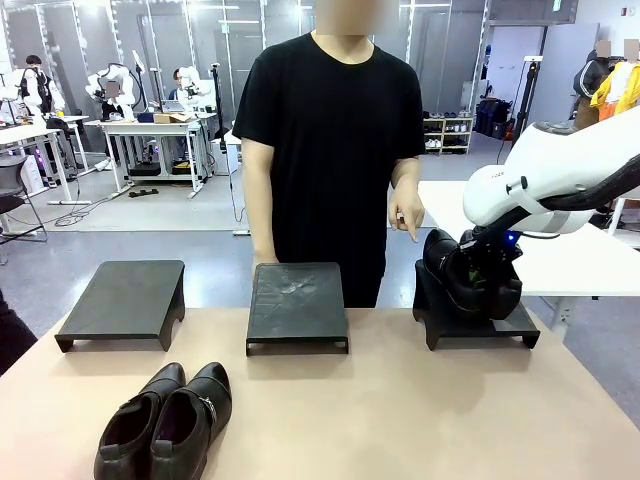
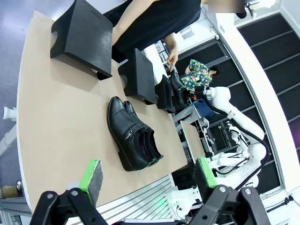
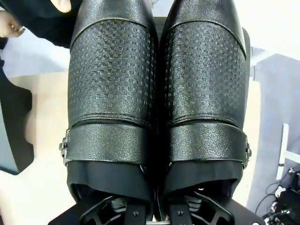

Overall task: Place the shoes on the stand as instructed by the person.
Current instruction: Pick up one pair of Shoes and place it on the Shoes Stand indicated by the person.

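Front view: the right end effector [image 1: 480, 262] is pinching the held pair of shoes [image 1: 455, 285] at the right stand [image 1: 520, 335]; I cannot tell whether they are touching it. The person's hand [image 1: 408, 215] is pointing down beside it. The other pair of shoes [image 1: 165, 425] is lying on the table [image 1: 420, 420], front left.

Left wrist view: the left end effector [image 2: 147, 176] is hanging spread, above the table edge.

Right wrist view: the held pair of shoes is sitting side by side, toes pointing away, gripped at the heel openings.
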`<state>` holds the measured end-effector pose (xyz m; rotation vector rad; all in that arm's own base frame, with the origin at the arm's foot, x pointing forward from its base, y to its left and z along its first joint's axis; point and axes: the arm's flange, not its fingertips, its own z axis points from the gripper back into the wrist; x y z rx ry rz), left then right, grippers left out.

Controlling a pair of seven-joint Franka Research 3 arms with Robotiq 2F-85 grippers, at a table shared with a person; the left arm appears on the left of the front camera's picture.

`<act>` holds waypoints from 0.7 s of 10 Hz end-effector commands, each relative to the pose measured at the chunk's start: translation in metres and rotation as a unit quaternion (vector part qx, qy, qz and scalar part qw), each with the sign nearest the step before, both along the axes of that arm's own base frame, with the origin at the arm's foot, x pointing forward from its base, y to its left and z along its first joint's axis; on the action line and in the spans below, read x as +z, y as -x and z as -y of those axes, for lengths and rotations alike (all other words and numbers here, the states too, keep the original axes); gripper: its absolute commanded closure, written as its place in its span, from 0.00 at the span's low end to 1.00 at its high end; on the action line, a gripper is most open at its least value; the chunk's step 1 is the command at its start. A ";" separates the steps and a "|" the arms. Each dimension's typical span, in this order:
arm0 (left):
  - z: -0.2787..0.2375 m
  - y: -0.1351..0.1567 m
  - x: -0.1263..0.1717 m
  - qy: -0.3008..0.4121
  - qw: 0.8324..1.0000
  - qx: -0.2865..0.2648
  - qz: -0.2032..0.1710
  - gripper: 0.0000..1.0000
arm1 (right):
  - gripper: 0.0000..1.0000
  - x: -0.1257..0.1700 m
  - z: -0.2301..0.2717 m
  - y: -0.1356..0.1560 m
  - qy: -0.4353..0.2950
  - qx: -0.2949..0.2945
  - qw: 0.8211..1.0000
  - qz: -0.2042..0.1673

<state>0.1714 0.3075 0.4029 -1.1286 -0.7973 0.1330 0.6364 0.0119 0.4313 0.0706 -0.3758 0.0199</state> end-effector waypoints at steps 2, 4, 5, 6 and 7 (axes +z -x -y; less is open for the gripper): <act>-0.004 -0.002 0.002 0.002 1.000 -0.001 0.015 0.00 | 0.89 -0.001 0.003 -0.004 -0.007 0.007 1.000 0.018; -0.004 -0.002 0.002 0.002 1.000 -0.001 0.015 0.00 | 0.89 -0.002 0.000 0.000 0.000 0.000 1.000 -0.001; -0.004 -0.002 0.002 0.002 1.000 -0.001 0.015 0.00 | 0.89 -0.002 0.000 0.000 0.000 0.000 1.000 -0.001; -0.004 -0.002 0.002 0.002 1.000 -0.001 0.015 0.00 | 0.89 -0.002 0.000 0.000 0.000 0.000 1.000 -0.001; -0.004 -0.002 0.002 0.002 1.000 -0.001 0.015 0.00 | 0.89 -0.010 0.000 -0.001 0.000 0.001 1.000 -0.010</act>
